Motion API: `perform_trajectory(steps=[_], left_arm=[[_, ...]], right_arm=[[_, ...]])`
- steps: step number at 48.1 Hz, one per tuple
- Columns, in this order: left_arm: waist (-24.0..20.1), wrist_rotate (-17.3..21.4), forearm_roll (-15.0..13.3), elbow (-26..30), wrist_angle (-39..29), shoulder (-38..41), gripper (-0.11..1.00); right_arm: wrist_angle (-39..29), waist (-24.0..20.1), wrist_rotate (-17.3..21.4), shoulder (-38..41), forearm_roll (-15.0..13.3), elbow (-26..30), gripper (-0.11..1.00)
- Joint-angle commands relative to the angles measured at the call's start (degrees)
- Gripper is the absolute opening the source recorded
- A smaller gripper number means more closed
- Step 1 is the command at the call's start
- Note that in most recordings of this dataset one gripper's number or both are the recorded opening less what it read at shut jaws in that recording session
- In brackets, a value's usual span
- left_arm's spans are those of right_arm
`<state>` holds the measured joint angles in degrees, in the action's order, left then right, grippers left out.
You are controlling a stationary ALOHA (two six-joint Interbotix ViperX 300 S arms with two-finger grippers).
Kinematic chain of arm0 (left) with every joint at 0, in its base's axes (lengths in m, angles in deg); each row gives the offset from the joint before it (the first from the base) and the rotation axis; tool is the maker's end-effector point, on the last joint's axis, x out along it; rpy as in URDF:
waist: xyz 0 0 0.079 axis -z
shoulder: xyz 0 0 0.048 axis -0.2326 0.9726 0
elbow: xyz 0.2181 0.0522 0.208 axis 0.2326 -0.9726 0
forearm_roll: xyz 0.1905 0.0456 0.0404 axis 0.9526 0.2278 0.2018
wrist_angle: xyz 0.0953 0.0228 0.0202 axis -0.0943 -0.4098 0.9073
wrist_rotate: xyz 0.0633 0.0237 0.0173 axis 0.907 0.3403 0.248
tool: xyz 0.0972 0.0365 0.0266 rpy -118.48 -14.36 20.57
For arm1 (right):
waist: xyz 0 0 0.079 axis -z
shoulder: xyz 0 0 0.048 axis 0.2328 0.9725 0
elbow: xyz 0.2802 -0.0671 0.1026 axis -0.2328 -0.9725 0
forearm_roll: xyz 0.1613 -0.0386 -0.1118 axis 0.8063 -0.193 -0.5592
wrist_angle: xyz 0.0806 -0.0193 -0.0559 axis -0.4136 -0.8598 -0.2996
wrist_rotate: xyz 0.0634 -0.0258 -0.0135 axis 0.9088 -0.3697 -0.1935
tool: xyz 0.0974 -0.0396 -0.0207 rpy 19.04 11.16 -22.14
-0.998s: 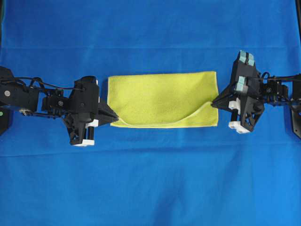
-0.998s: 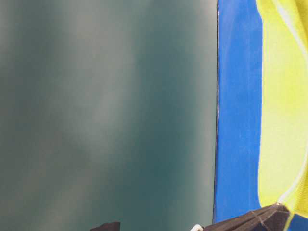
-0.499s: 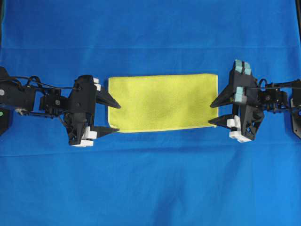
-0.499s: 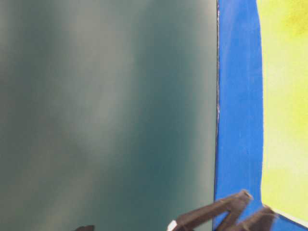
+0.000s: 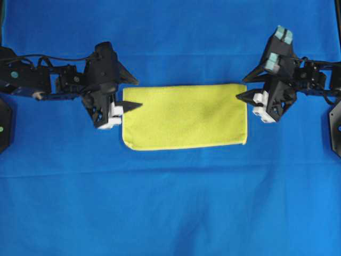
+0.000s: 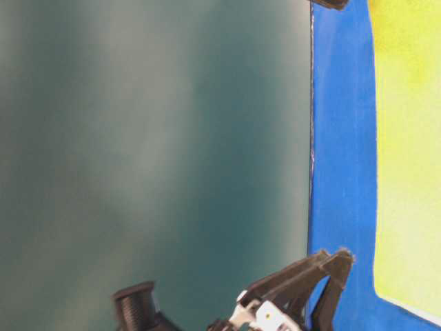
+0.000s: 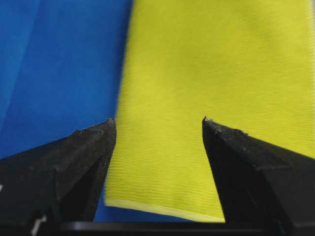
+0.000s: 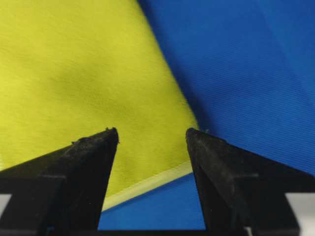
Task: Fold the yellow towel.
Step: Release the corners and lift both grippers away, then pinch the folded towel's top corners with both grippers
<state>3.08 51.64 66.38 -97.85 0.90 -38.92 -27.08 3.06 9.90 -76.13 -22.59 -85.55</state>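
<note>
The yellow towel lies flat as a long rectangle on the blue cloth, with its pale hems along the short edges. My left gripper stands open at the towel's far left corner, one fingertip over the short edge. My right gripper is open at the far right corner. In the left wrist view the left gripper hangs above the towel with nothing between its fingers. The right gripper straddles the towel's hemmed corner without touching it. The table-level view shows a strip of the towel.
The large blue cloth covers the whole table around the towel. In the table-level view its edge borders a blurred teal background. Open black fingers of one gripper show at the bottom of that view.
Both grippers were shut on the towel's near corners a second ago. They let go, the lifted edge settled flat, and both arms moved to the far corners.
</note>
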Motion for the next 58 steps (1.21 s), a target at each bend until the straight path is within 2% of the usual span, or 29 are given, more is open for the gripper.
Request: perform_trajectory(steps=[1, 8, 22, 33, 38, 42, 49, 53, 58], left_arm=[[-1.0, 0.1, 0.0, 1.3, 0.4, 1.7, 0.67], [-2.2, 0.1, 0.0, 1.7, 1.5, 5.4, 0.67], [-5.0, 0.1, 0.0, 0.6, 4.0, 10.5, 0.67], [-5.0, -0.4, 0.0, -0.5, 5.0, 10.5, 0.67], [-5.0, -0.7, 0.0, -0.6, 4.3, 10.5, 0.63], [-4.8, -0.3, 0.0, -0.4, 3.2, 10.4, 0.55], [-4.2, 0.1, 0.0, 0.0, 2.2, 10.4, 0.21], [-4.2, 0.1, 0.0, 0.2, 1.9, 10.2, 0.03], [-4.2, 0.2, 0.0, 0.5, 1.2, 10.1, 0.02]], right_arm=[[0.3, 1.6, -0.1, 1.3, -0.7, 1.6, 0.61], [1.0, 3.2, -0.1, 5.0, -1.6, 2.0, 0.61], [3.4, 3.8, -0.1, 11.6, -1.6, 2.3, 0.61], [4.1, 3.8, -0.1, 12.6, -1.6, 2.4, 0.60], [4.0, 3.5, -0.1, 12.6, -1.6, 2.5, 0.58], [3.9, 3.1, -0.4, 12.6, -1.6, 2.4, 0.47], [3.8, 2.9, -0.5, 12.3, -1.7, 2.2, 0.06], [3.8, 2.8, -0.4, 12.0, -1.6, 2.1, 0.03], [3.8, 2.9, -0.4, 11.1, -1.7, 2.1, 0.03]])
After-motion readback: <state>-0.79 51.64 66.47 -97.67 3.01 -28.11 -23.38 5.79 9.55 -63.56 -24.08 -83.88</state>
